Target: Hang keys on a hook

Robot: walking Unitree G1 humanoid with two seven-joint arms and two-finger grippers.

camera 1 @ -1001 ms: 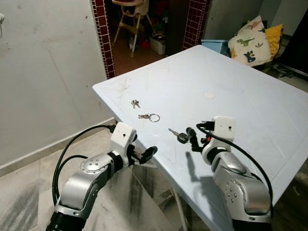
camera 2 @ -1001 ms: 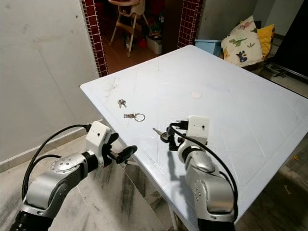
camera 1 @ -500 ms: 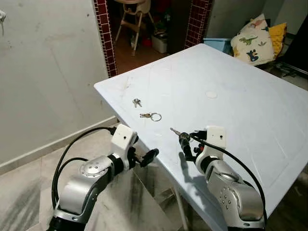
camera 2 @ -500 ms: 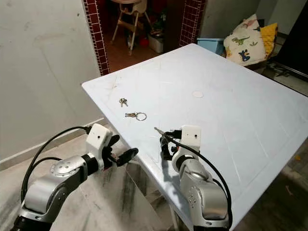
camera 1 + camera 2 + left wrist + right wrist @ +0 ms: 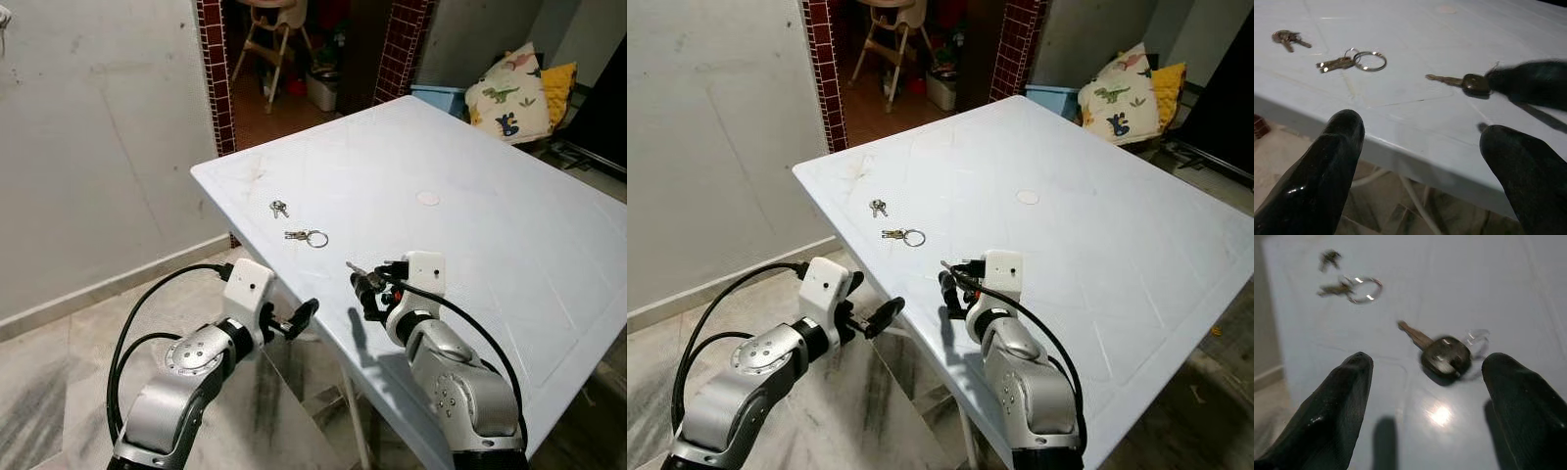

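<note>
A key with a black head (image 5: 1445, 356) lies on the white table (image 5: 490, 196) near its front edge. My right gripper (image 5: 368, 291) hovers low over it, open, with one finger on each side of the key and neither touching it. A key ring with keys (image 5: 307, 237) and a small pair of keys (image 5: 279, 208) lie farther back on the table. My left gripper (image 5: 299, 318) is open and empty, just off the table's edge and above its top. It faces the black key (image 5: 1469, 83) and the key ring (image 5: 1359, 60).
A grey wall (image 5: 98, 147) stands to the left with a small white fitting (image 5: 4, 17) high up. Behind the table are a brick-framed doorway with a high chair (image 5: 266, 29) and patterned cushions (image 5: 509, 93). Tiled floor lies below the table edge.
My right gripper has drawn back and to the left along the table, ending astride the black-headed key. The left arm has hardly moved. The camera shifted slightly.
</note>
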